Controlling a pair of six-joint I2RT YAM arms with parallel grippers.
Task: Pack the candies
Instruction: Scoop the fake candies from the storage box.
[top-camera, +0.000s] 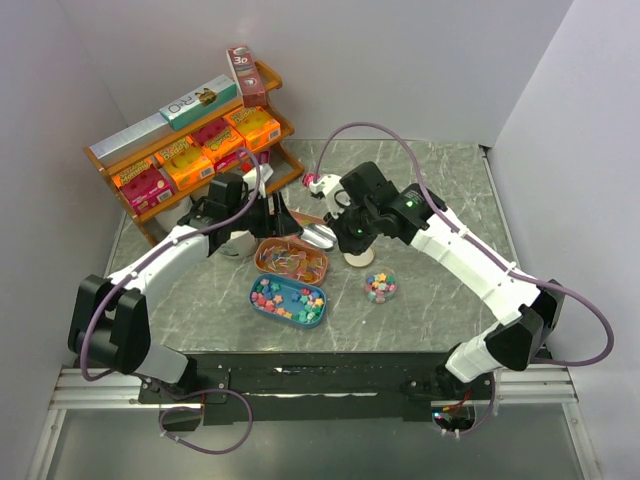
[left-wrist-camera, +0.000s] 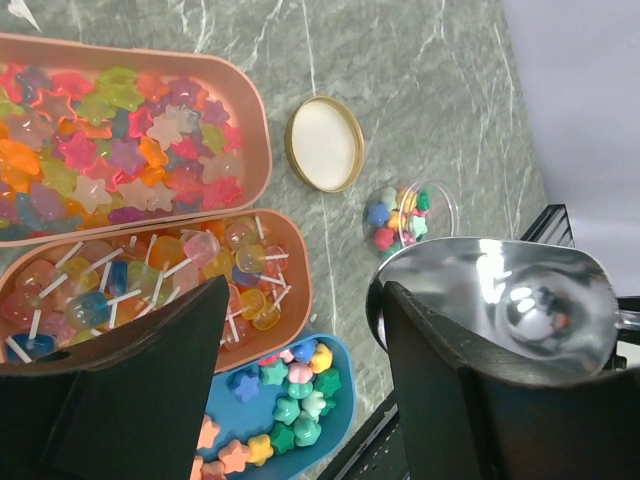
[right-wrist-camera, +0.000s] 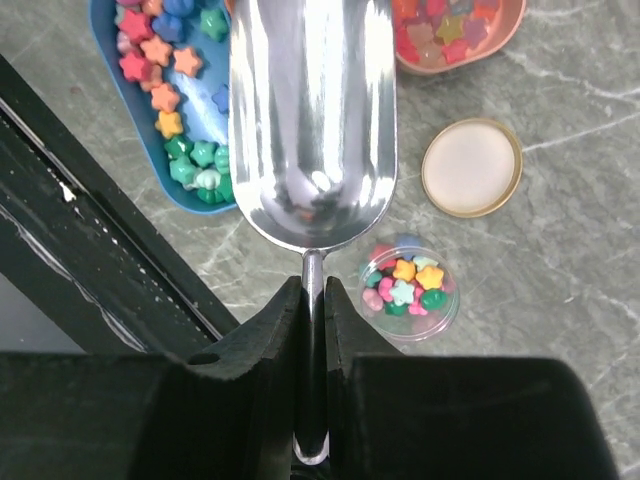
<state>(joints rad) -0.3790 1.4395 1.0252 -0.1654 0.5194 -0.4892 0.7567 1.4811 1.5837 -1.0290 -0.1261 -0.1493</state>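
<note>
the right gripper pinches the shiny scoop by its handle. the left gripper has jaws wide apart, holding nothing. the candies lie in the blue tray and the little jar.

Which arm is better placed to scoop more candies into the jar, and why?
Right. The right gripper is shut on the handle of the empty scoop, close to the candies and the open jar. The left gripper is open and holds nothing.

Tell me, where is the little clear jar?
In the top view the clear jar sits right of the blue tray, just below the gold lid.
</note>
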